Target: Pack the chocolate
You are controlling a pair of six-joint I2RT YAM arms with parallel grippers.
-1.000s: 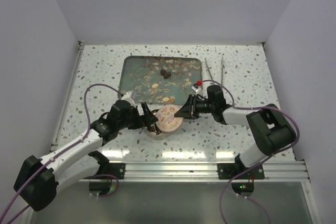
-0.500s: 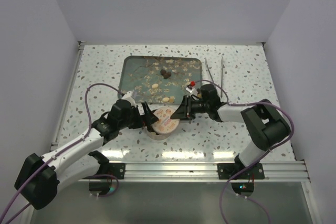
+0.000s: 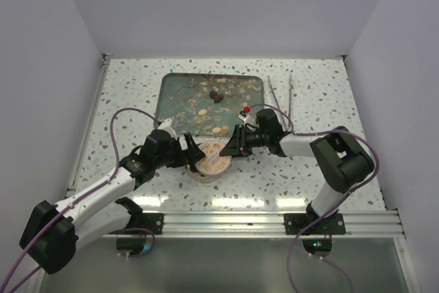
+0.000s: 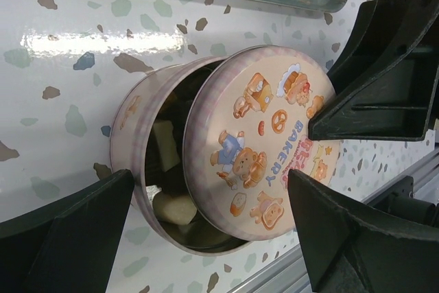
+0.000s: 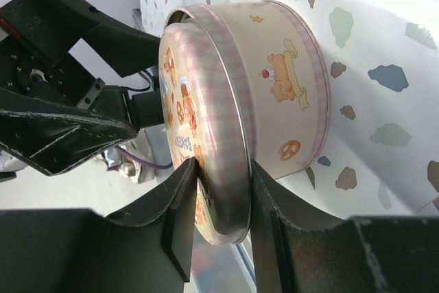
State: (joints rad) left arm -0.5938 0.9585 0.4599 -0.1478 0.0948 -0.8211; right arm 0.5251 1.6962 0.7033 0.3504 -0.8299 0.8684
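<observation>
A round pink tin [image 3: 200, 171] stands on the table in front of the tray. It also shows in the left wrist view [image 4: 134, 135], with cream and dark chocolate pieces [image 4: 171, 207] inside. My right gripper [image 3: 232, 149] is shut on the rim of the tin's pink bear-print lid [image 3: 214, 157], which it holds tilted over the tin mouth [image 5: 223, 169]. The lid [image 4: 264, 142] covers most of the opening. My left gripper [image 3: 194, 156] is open, with its jaws on either side of the tin [image 4: 211, 175]. More chocolate pieces [image 3: 217, 95] lie on the tray.
A dark green tray [image 3: 171, 90] lies behind the tin with loose pieces and crumbs. Metal tongs [image 3: 281, 90] lie to the right of the tray. The two grippers are close together over the tin. An aluminium rail [image 3: 274, 221] runs along the near edge.
My right gripper has carried the lid to the left, so it now sits further over the tin. The left arm has barely moved.
</observation>
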